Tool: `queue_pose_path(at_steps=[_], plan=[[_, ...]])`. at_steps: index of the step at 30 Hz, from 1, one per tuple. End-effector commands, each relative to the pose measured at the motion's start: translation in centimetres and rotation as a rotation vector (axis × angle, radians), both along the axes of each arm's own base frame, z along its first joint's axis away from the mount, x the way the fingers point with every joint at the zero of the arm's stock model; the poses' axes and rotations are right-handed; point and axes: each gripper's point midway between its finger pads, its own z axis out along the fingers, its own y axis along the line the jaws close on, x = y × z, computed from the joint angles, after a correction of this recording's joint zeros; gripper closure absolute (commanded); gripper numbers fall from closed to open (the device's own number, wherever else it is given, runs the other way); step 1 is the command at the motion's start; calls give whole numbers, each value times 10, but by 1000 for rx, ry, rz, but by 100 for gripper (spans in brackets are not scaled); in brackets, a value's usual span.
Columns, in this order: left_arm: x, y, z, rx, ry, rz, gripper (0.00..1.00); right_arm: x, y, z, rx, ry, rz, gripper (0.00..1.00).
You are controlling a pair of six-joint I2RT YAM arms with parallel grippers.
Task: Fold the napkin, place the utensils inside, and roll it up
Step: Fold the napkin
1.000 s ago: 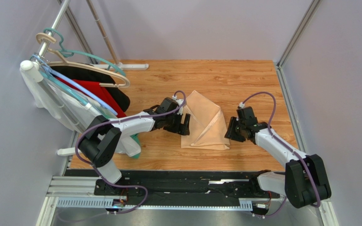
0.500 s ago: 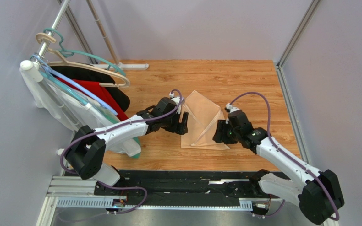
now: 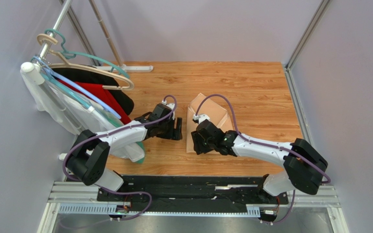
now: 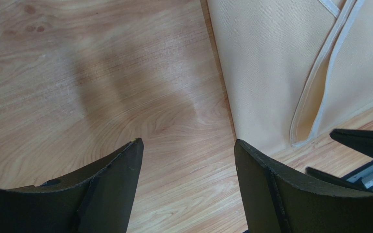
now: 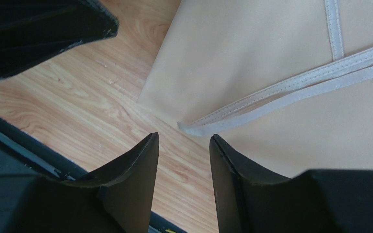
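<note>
The pale peach napkin (image 3: 212, 112) lies folded on the wooden floor, its hemmed edges (image 5: 290, 87) crossing the top layer. My left gripper (image 3: 177, 130) hovers just left of the napkin's left edge (image 4: 222, 97). It is open, with bare wood between its fingers (image 4: 120, 184). My right gripper (image 3: 196, 143) is at the napkin's near-left corner, open and holding nothing. The hem's folded tip (image 5: 188, 128) lies just beyond its fingertips (image 5: 144, 160). Both grippers are close together: the left one's finger (image 5: 37, 34) shows in the right wrist view. The utensils are out of view.
A clothes rack (image 3: 57, 29) stands at the left with hangers and white, red and black garments (image 3: 101, 94). A black rail (image 3: 183, 187) runs along the near edge. Grey walls (image 3: 349, 97) close in the floor on the right and at the back.
My right arm has swung left along the napkin's near edge to its near-left corner, its jaws now closing. My left gripper has drawn back leftward off the napkin.
</note>
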Motion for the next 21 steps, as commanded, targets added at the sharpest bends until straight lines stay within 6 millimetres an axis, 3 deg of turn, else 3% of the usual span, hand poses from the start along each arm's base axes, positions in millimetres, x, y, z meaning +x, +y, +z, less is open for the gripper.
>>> queue_pose_path(at_steps=[1, 8, 15, 21], plan=[[3, -1, 18, -58, -37, 10, 21, 26, 15, 12, 5, -96, -36, 54], [3, 3, 22, -75, -41, 12, 21, 22, 16, -11, -60, -59, -32, 55], [4, 1, 28, -86, -49, 4, 21, 16, 10, -19, -86, -45, -53, 56], [2, -1, 30, -98, -43, -11, 21, 13, 6, -31, -108, -30, -57, 66]])
